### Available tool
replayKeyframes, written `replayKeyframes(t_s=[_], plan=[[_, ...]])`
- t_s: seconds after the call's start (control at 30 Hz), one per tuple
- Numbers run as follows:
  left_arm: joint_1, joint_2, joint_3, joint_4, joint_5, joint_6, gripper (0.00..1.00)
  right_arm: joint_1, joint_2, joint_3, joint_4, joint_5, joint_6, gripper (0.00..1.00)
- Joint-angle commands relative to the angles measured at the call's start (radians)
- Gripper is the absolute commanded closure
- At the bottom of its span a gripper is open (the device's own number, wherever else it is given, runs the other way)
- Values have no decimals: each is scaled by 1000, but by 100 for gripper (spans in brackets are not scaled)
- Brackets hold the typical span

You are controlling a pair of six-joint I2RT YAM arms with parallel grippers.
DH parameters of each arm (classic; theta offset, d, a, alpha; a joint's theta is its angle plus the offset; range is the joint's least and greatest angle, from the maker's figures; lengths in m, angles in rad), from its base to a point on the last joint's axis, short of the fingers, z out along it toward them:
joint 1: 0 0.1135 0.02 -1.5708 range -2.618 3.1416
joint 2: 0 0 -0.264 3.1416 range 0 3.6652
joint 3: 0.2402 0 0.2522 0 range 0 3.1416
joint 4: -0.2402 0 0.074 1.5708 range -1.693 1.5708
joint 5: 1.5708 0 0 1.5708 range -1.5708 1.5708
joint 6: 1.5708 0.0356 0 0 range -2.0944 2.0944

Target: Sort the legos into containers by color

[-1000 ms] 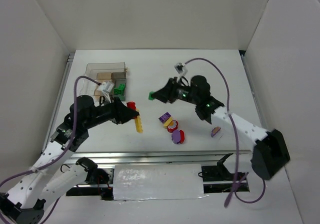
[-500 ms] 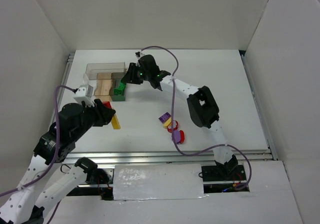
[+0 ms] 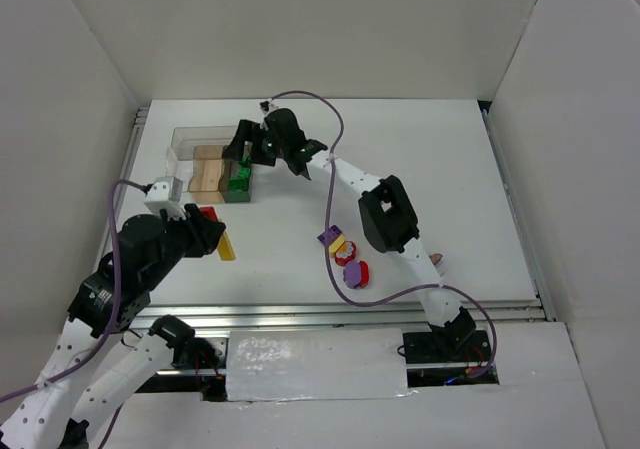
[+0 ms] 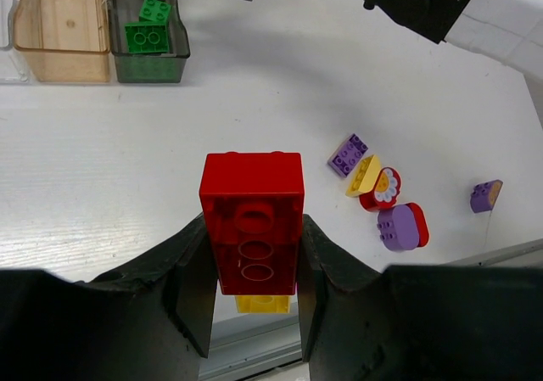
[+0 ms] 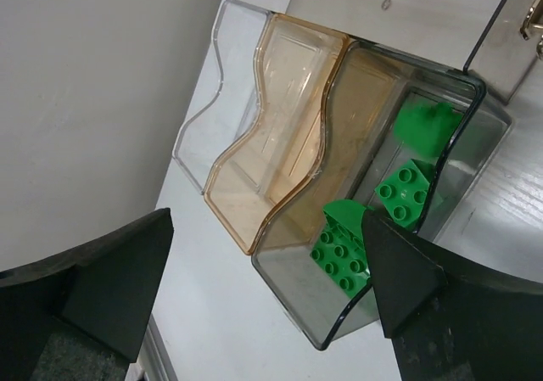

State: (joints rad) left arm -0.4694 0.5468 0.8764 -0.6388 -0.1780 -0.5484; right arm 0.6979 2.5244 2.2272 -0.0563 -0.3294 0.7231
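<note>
Layout, top view: clear box [image 3: 205,134] upper left of centre; loose pile [image 3: 345,257] of legos just below centre, well apart from the box.
Right gripper, top view: right gripper [image 3: 243,156] sits over the box's right end, above the green contents. Judged a drop-off pose, so a release lands in the matching bin.
Left gripper, top view: left gripper [image 3: 212,231] at left, below the box, carrying red brick [image 3: 208,212] with yellow bar [image 3: 227,246] sticking out lower right. Not yet over any compartment.
Grip, left wrist view: jaws pressed onto the red brick's two long sides, brick at frame centre, glossy, round features in a row down its face. Yellow bar touches its lower end; cannot tell if clipped on or also pinched.
Judgement: two colours in one grab, so they likely need separating before binning.
Bins, left wrist view: upper left of frame. Tan compartment [image 4: 59,20] bare; grey compartment [image 4: 148,69] beside it holds green bricks [image 4: 146,37].
Unsorted, left wrist view: right of centre. Purple brick [image 4: 347,154], yellow piece [image 4: 363,175] touching red disc [image 4: 380,187], purple-on-red piece [image 4: 400,226] below them, lone purple piece [image 4: 484,196] at far right.
Grip, right wrist view: jaws spread wide, nothing between them, framing the box from above.
Bins, right wrist view: clear, tan and grey compartments run from upper left to right; only the grey one is filled. Two studded green bricks are sharp at centre right; a third green shape above them is blurred.
</note>
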Motion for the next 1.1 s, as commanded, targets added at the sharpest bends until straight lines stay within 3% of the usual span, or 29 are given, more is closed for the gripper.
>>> replayKeyframes(t_s=[0.0,0.07,0.13,0.2,0.33,0.37,0.43,0.6,0.7,0.73,0.83,1.07], plan=[[9,-5,7,65,37,33,100,-6,-149,5,41,-20,-34,1],[9,-22,4,92,60,36,100,-15,-241,-97,134,-78,-45,0],[11,-41,-2,119,113,38,100,-32,-410,-320,234,-158,-56,1],[12,-67,-7,165,165,35,100,-52,-574,-591,442,-352,-68,0],[14,-74,-14,270,461,28,100,-92,-786,-982,830,-693,34,0],[14,-74,-16,295,516,24,100,-90,-823,-1127,1010,-723,73,0],[14,-76,-28,379,660,15,100,-68,-904,-1239,1244,-769,215,0],[15,-81,-65,525,808,-36,100,5,-1030,-1478,1493,-731,361,1],[15,-62,-80,577,856,-76,100,77,-1122,-1535,1416,-659,276,1],[14,-56,-86,606,874,-99,100,122,-1182,-1532,1236,-596,143,1],[15,-48,-114,631,879,-125,100,201,-1285,-1505,941,-428,-92,0],[14,-51,-152,726,897,-199,100,247,-1314,-1505,891,-269,-109,2]])
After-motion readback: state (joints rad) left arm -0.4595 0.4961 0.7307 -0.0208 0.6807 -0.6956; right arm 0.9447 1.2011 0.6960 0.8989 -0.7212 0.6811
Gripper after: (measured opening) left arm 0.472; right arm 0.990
